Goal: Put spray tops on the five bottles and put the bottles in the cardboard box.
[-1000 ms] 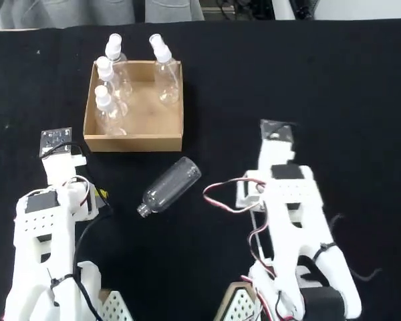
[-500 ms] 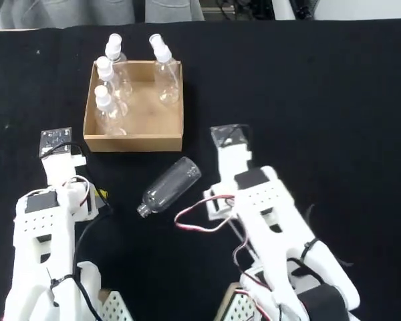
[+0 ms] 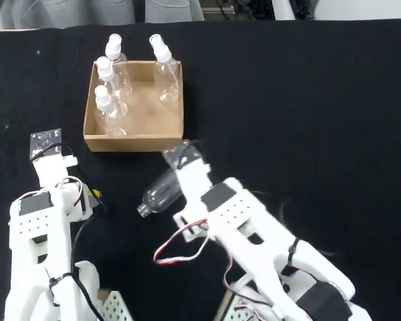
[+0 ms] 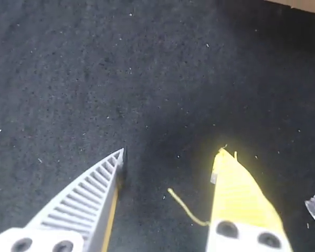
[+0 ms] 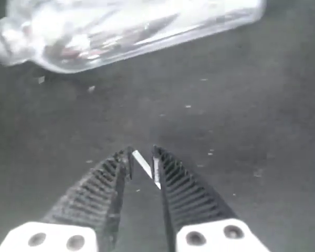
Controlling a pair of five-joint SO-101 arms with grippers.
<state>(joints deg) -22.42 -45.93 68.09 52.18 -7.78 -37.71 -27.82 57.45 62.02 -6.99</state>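
4/5 done: four topped bottles (image 3: 110, 107) stand in cardboard box (image 3: 134, 143). Fifth bottle (image 3: 157, 194) lies topless on bench (image 3: 307, 100), right hand (image 5: 142, 152) just by it, nearly clenched on thin white sliver (image 5: 145, 169), maybe spray tube. Left hand (image 4: 170, 152) released

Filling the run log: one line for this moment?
box: four topped bottles | fifth bottle: topless, lying on table | left end effector: open | right end effector: shut, near fifth bottle

Matte black tabletop (image 3: 321, 100) spreads wide under even light.
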